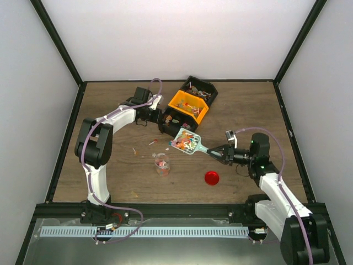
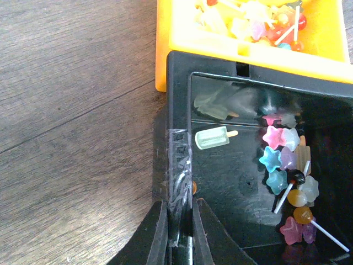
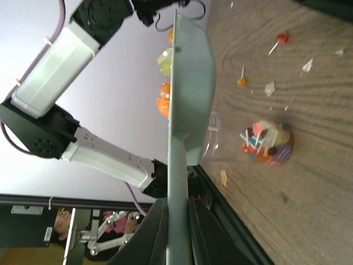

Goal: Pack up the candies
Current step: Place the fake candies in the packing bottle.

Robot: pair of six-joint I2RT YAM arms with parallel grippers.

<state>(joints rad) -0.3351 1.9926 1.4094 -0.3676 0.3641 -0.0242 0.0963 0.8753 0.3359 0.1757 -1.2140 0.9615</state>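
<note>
On the table [image 1: 237, 110], at its far middle, my left gripper [image 2: 179, 207] is clamped over the wall of a black bin [image 2: 231, 182], which sits against the orange bin [image 1: 187, 105]; both bins hold sweets. My right gripper [image 1: 215, 153] is closed on the handle of the teal scoop [image 1: 185, 141], which hangs above the middle of the table with a load of candies [image 1: 183, 142] in its bowl.

The scoop's long axis runs from the handle on the right to the mouth on the left and slightly farther away. The clear cup [image 1: 161, 163] stands on the wood to the left of the bowl and nearer to me, off that axis. It is apart from the scoop and partly filled with sweets. I judge that the mouth must swing left and toward me to come over the cup's rim before I tip it.

My right arm carries the load, so the pour is its job. The red lid [image 1: 212, 178] lies near my right wrist, and a few stray candies are scattered to the left of the cup.
</note>
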